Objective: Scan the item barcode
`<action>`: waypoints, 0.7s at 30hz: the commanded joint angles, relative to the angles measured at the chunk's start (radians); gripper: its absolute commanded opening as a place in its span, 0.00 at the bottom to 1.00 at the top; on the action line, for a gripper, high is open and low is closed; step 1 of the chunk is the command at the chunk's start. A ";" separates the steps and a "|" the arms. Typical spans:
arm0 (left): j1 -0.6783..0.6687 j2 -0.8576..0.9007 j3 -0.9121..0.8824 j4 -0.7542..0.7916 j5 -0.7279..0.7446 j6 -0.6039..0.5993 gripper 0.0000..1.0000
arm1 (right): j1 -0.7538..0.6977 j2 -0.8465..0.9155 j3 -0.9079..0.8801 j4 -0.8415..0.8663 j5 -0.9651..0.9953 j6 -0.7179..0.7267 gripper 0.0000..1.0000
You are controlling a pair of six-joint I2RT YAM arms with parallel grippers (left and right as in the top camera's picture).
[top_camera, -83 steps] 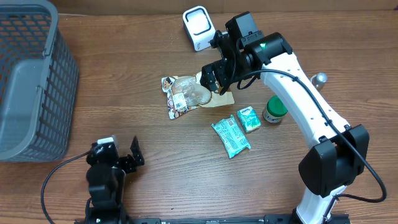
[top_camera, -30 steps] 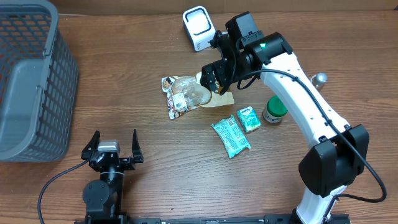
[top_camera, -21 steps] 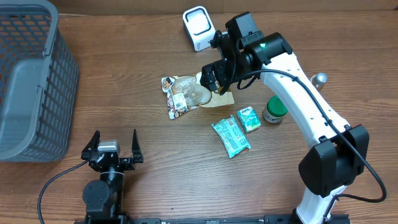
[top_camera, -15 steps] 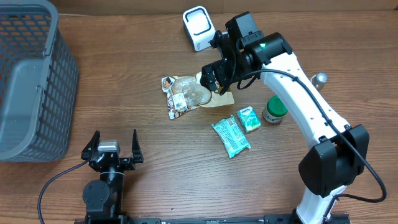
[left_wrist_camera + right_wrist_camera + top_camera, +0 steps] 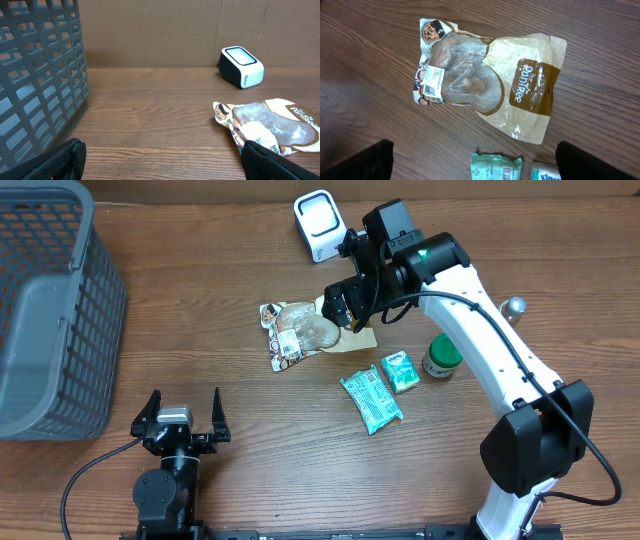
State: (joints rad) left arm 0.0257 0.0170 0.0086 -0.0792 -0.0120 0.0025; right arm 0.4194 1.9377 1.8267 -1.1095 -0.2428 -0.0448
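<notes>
- Nearest to us, the left hand point(image 5: 183, 398) is held well up over the front of the table point(image 5: 260, 470). Its two fingers are spread wide and there is nothing between them.
- From its wrist camera we see only bare wood between the dark fingertips point(image 5: 55, 162).
- Further in, right of centre, a teal packet point(image 5: 371, 400) lies flat. A small Kleenex tissue pack point(image 5: 400, 370) is just beside it.
- Right of the tissue pack stands a green-lidded jar point(image 5: 441, 357), upright and apart from the packs.
- Past these, near the middle of the table, lies the Pan Tree bag point(image 5: 310, 330). It is flat, with its clear window up and a bread-like piece showing through.
- A white sticker label point(image 5: 434, 81) faces up at the window's edge. We cannot read its print.
- The right hand point(image 5: 345, 305) hangs above the bag's brown end. Its fingers are fully apart and it holds nothing.
- In its wrist view the whole bag lies free on the wood between the two fingertips point(image 5: 360, 162), which do not touch it.
- A small silver knob point(image 5: 514, 306) sits off by the right arm.
- At the far edge stands the white barcode scanner point(image 5: 318, 225), well apart from the bag.
- The grey mesh basket point(image 5: 95, 330) fills the far left corner.
</notes>
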 commanded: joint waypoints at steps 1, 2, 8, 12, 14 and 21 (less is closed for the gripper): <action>0.004 -0.013 -0.004 0.002 0.005 -0.005 1.00 | -0.003 -0.004 0.006 0.005 0.007 0.004 1.00; 0.004 -0.013 -0.004 0.001 0.005 -0.005 1.00 | -0.003 -0.004 0.006 0.005 0.006 0.004 1.00; 0.004 -0.013 -0.004 0.001 0.005 -0.005 0.99 | -0.003 -0.003 0.003 0.001 0.019 0.001 1.00; 0.004 -0.013 -0.004 0.002 0.004 -0.005 0.99 | -0.003 -0.004 -0.034 0.006 0.026 -0.038 1.00; 0.004 -0.013 -0.004 0.001 0.005 -0.005 1.00 | -0.003 -0.013 -0.045 0.010 0.026 -0.058 1.00; 0.004 -0.013 -0.004 0.002 0.004 -0.005 1.00 | -0.007 -0.112 -0.131 0.077 0.026 -0.157 1.00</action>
State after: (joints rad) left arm 0.0257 0.0170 0.0086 -0.0788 -0.0120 0.0025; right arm 0.4194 1.9186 1.7359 -1.0584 -0.2230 -0.1352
